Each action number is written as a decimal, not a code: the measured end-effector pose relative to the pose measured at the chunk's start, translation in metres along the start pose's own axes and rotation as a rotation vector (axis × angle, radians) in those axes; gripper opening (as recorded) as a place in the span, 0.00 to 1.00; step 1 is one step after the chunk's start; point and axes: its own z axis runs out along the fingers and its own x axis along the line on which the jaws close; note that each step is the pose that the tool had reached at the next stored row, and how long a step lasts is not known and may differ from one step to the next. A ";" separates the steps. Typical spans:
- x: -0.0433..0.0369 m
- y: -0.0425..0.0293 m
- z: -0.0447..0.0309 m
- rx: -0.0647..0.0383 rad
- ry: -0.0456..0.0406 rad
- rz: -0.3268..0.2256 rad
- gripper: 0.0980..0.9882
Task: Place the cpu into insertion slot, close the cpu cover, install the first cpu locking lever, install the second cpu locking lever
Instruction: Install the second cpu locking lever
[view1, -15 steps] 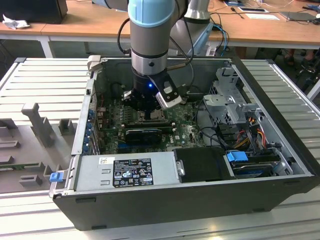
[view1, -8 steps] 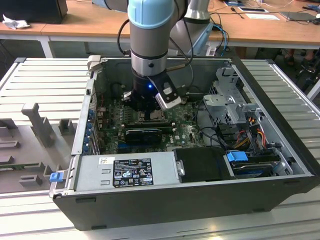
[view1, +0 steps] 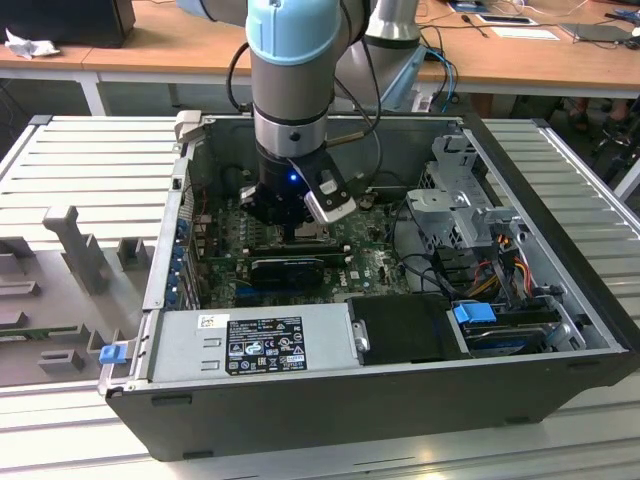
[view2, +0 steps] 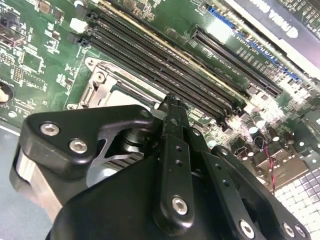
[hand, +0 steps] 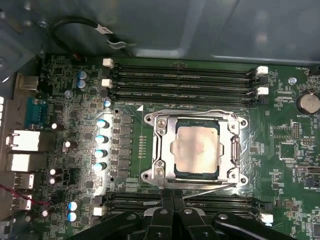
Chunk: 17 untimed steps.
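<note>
Gripper (hand: 172, 207) fingers look pressed together into one narrow tip, pinching nothing, which suits pushing on a thin wire part rather than carrying anything. In the first wrist view that tip sits right at the edge of the insertion slot (hand: 196, 146), touching or just beside a thin locking lever (hand: 205, 188) running along that side, probably to work it under its catch. The cpu (hand: 195, 148) lies flat in the recess, its pale metal top showing through the window of the cpu cover (hand: 235, 148), which is folded down over it and holds the chip seated. Long black memory slots (hand: 182, 80) flank the socket on the green motherboard (hand: 285, 165). In the exterior view the arm (view1: 295, 60) reaches straight down into the open computer case (view1: 400, 385).
</note>
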 end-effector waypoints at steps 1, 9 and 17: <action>0.0021 -0.0027 0.0000 -0.012 -0.0005 0.000 0.01; 0.0145 -0.0134 0.0077 -0.079 -0.0026 -0.003 0.01; 0.0153 -0.0156 0.0199 -0.098 -0.0032 -0.003 0.01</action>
